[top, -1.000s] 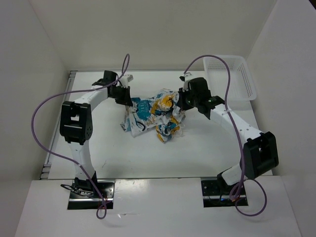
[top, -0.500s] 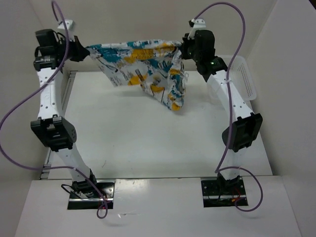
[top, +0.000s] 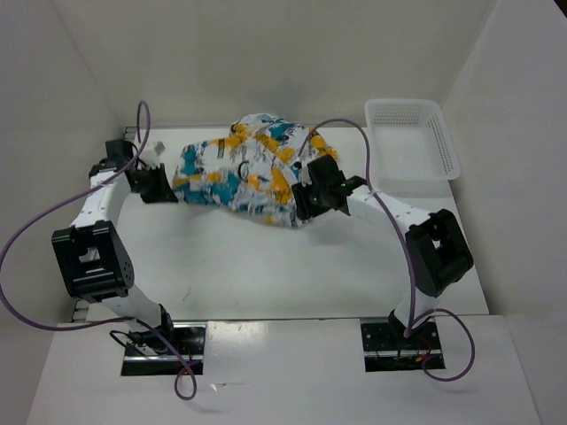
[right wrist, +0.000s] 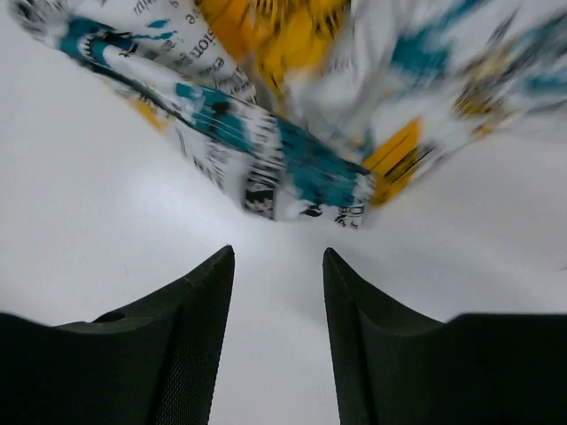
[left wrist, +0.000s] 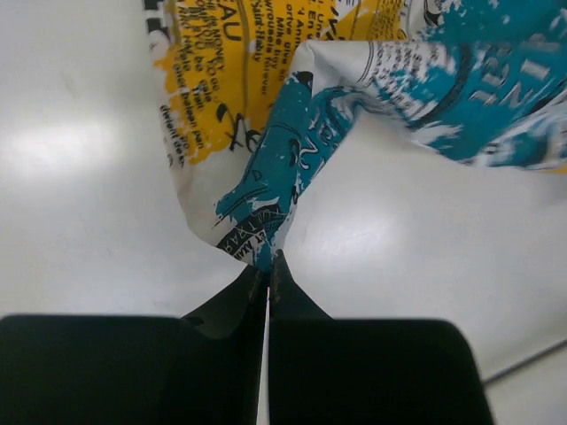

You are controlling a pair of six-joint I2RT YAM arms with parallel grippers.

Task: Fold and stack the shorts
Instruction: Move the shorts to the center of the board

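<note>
1. Leftmost, the left gripper (top: 158, 184) sits at 9 o'clock of the garment. Its black fingers (left wrist: 229, 305) are pressed together, pinching one corner of the cloth.
2. Next, the soft white fabric shorts (top: 237, 166), printed with teal-blue, orange-yellow and black patches and lettering, form a puffed, rumpled mound toward 12 o'clock of the flat white table (top: 266, 266). In the left wrist view the shorts (left wrist: 266, 168) rise from the pinched corner in a fold, clear of the table just beside the fingers.
3. Then the right gripper (top: 301, 202) stands at 4 o'clock of the mound, close to its edge. In the right wrist view the right gripper (right wrist: 276, 258) has its fingers spread, with only bare table between them. The blurred hem of the shorts (right wrist: 292, 168) lies just beyond the tips at 12 o'clock, apart from them.
4. Farthest right, a white plastic mesh basket (top: 412, 103) sits at 2 o'clock of the table, well apart from the shorts.
</note>
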